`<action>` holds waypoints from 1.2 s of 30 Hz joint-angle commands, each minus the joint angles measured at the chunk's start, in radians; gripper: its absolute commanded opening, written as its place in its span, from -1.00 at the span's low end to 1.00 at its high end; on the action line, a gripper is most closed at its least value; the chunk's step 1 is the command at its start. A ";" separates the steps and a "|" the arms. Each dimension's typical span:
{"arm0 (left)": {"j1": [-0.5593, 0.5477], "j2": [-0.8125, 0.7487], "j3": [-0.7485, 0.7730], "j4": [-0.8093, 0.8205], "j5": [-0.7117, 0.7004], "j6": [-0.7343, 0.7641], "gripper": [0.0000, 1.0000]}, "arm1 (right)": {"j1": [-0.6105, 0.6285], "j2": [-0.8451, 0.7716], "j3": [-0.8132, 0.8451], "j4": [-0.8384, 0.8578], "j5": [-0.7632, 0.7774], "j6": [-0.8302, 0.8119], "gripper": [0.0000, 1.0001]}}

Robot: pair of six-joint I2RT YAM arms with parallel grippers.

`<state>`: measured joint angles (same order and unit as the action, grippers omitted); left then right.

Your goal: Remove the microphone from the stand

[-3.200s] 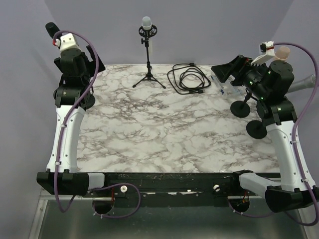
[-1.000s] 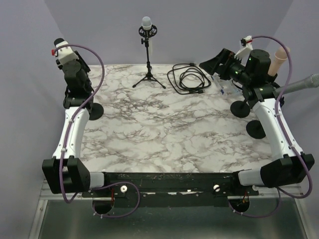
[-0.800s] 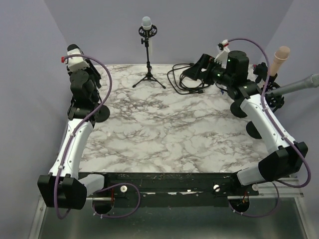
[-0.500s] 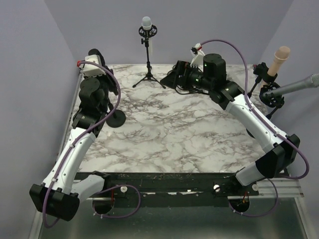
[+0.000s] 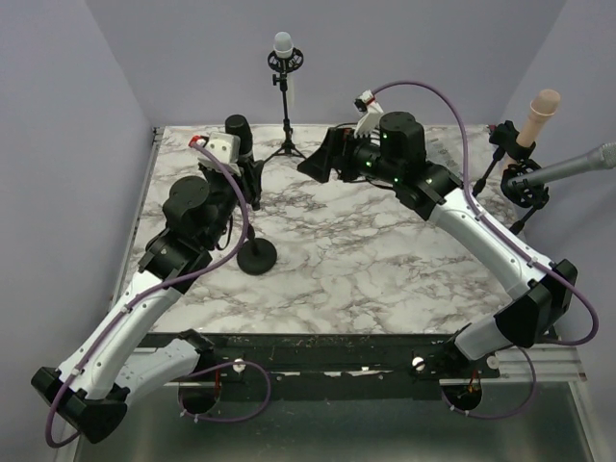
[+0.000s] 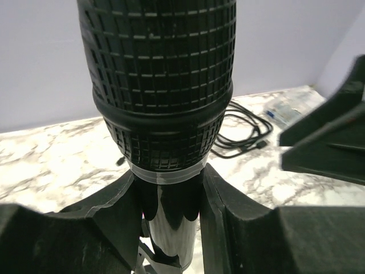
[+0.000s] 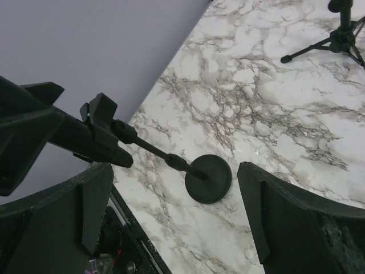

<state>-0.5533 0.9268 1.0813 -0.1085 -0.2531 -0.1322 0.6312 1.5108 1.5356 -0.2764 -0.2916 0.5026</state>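
A black microphone (image 5: 238, 130) with a mesh head (image 6: 157, 85) sits in the clip of a thin stand with a round black base (image 5: 256, 257). My left gripper (image 5: 245, 175) is shut on the microphone's body just below the head (image 6: 168, 220). The base (image 7: 208, 178) lies low on the marble at the left of the middle, its pole (image 7: 154, 153) slanting up to the clip (image 7: 102, 132). My right gripper (image 5: 310, 166) stands wide open just right of the microphone. It looks down past the stand with nothing between its fingers (image 7: 177, 222).
A silver-headed microphone (image 5: 283, 43) stands on a tripod (image 5: 287, 149) at the back centre. A beige microphone (image 5: 541, 106) and a grey one (image 5: 568, 169) stand at the right edge. A coiled black cable (image 6: 245, 130) lies at the back, behind my right arm.
My left arm has carried the black microphone and its stand from the left edge toward the middle. My right arm has swung from the right side leftward, still open.
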 commanded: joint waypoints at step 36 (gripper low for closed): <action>-0.100 -0.499 -0.175 0.210 -0.181 0.158 0.87 | 0.459 0.022 0.017 0.326 0.482 -0.300 0.83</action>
<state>-0.6437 0.4339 0.9394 0.0818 -0.3336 -0.0254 1.0660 1.4754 1.4670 0.0288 0.0166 0.2279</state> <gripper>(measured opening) 0.960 0.922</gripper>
